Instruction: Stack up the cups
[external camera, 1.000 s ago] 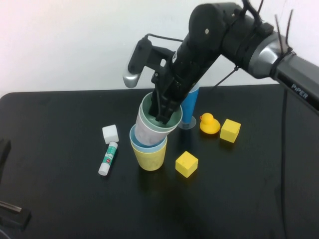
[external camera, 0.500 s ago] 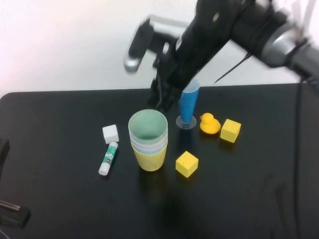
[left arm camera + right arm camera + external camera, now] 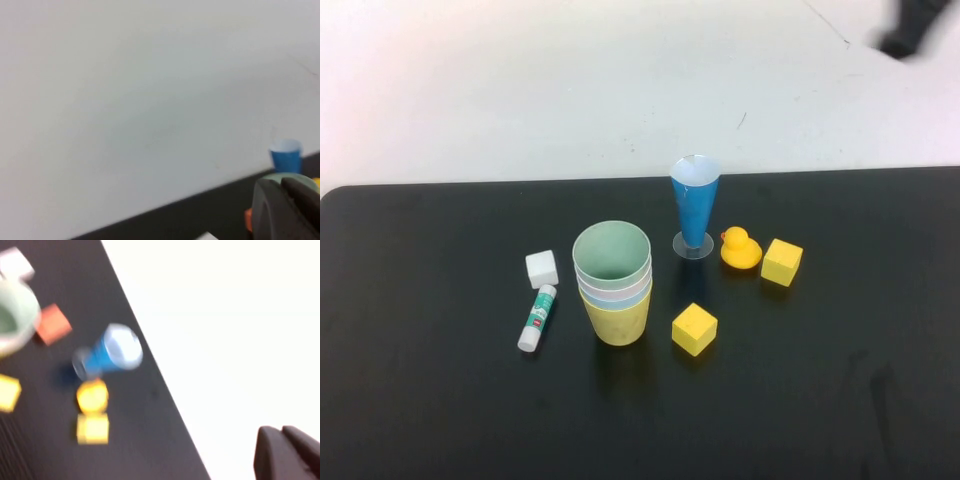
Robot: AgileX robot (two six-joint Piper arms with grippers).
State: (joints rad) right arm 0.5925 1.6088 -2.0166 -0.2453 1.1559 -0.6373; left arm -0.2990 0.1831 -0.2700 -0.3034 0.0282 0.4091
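The cups stand nested in one upright stack (image 3: 613, 285) at the middle of the black table (image 3: 440, 400). The pale green cup (image 3: 611, 250) is on top, with light blue and pale pink rims below it and the yellow cup (image 3: 617, 322) at the bottom. Nothing touches the stack. In the high view only a dark blur of my right arm (image 3: 910, 28) shows, at the top right corner. My right gripper (image 3: 281, 430) is shut and empty, high up and far from the stack, whose green rim (image 3: 12, 320) shows in its view. My left gripper (image 3: 281, 181) is shut and empty, off to the side.
A tall blue cone glass (image 3: 695, 205) stands behind and to the right of the stack. A yellow duck (image 3: 740, 248) and a yellow cube (image 3: 782, 262) are beside it. Another yellow cube (image 3: 694, 329) lies right of the stack. Left of it are a white block (image 3: 542, 268) and a glue stick (image 3: 537, 318).
My right gripper let go of the green cup, which dropped level into the stack. The arm then rose and swung away to the upper right. The left arm's parts left the lower left edge.
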